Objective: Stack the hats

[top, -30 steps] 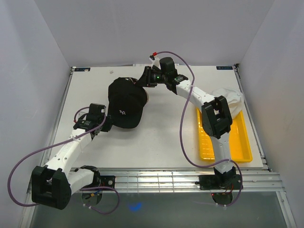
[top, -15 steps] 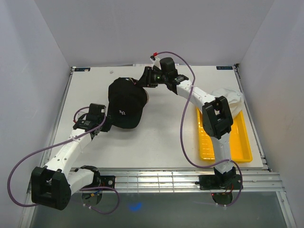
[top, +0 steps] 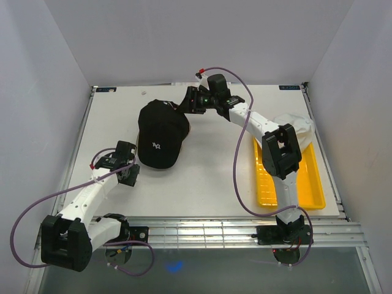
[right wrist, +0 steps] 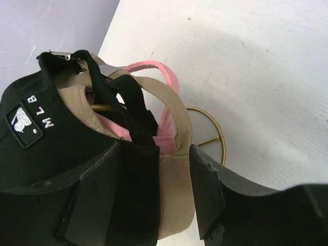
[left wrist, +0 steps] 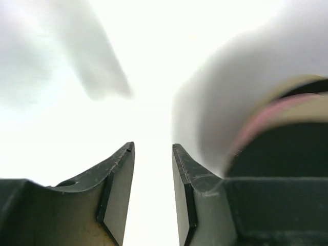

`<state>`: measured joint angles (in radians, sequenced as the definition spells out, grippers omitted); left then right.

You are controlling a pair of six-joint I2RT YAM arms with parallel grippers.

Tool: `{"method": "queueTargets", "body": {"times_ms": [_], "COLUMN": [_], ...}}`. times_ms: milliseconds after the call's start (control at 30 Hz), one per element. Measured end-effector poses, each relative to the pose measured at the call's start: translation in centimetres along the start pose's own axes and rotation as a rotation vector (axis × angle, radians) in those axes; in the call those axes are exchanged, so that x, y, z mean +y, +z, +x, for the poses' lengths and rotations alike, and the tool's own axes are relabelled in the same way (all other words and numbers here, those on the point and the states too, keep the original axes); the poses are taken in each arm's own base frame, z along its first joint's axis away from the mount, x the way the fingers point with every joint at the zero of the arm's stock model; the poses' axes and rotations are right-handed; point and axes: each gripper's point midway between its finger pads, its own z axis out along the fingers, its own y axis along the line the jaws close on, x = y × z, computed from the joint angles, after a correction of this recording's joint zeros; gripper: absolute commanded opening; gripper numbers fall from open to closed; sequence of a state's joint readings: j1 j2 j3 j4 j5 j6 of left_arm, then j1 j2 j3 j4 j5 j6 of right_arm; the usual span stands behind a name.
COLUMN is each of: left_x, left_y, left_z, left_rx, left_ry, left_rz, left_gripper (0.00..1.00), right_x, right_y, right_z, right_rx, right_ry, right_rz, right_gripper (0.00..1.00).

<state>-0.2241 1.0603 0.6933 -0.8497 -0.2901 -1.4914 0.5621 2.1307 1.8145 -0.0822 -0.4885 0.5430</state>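
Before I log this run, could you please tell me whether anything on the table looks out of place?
The crumpled white item lies apart from the caps, resting at the far end of the yellow mesh tray. The black cap tops the stack, and at its back the tan strap and pink strap splay out unevenly.

Seen from above, the black cap (top: 160, 130) largely conceals the tan cap (right wrist: 175, 189) and pink cap (right wrist: 171, 79) beneath it, the right arm (top: 278, 153) covers part of the crumpled white item (top: 298, 127) at the table's (top: 208, 177) right edge, and the left wrist view renders the stack (left wrist: 287, 118) blurred and cropped at its right border.
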Motion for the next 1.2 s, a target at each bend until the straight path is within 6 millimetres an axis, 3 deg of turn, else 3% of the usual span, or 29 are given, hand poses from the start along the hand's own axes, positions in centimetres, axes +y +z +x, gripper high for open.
{"method": "queueTargets", "body": {"times_ms": [100, 367, 733, 1200], "left_x": [2.9, 3.8, 1.3, -0.2], "left_y": [0.3, -0.4, -3.1, -5.9], "left_z": [0.0, -0.2, -1.2, -2.1], "left_rx": [-0.006, -0.007, -0.013, -0.019], "left_ry": [0.042, 0.058, 0.054, 0.056], "left_rz": [-0.102, -0.115, -0.018, 0.07], "left_gripper": [0.47, 0.47, 0.55, 0.55], "right_x": [-0.1, 0.0, -0.3, -0.2], "right_y": [0.0, -0.2, -1.2, -3.9], "right_z": [0.1, 0.1, 0.4, -1.3], "right_rx": [0.004, 0.006, 0.023, -0.007], "right_ry": [0.003, 0.005, 0.019, 0.048], "right_rz": [0.003, 0.006, 0.044, 0.089], "right_gripper": [0.6, 0.62, 0.76, 0.79]}}
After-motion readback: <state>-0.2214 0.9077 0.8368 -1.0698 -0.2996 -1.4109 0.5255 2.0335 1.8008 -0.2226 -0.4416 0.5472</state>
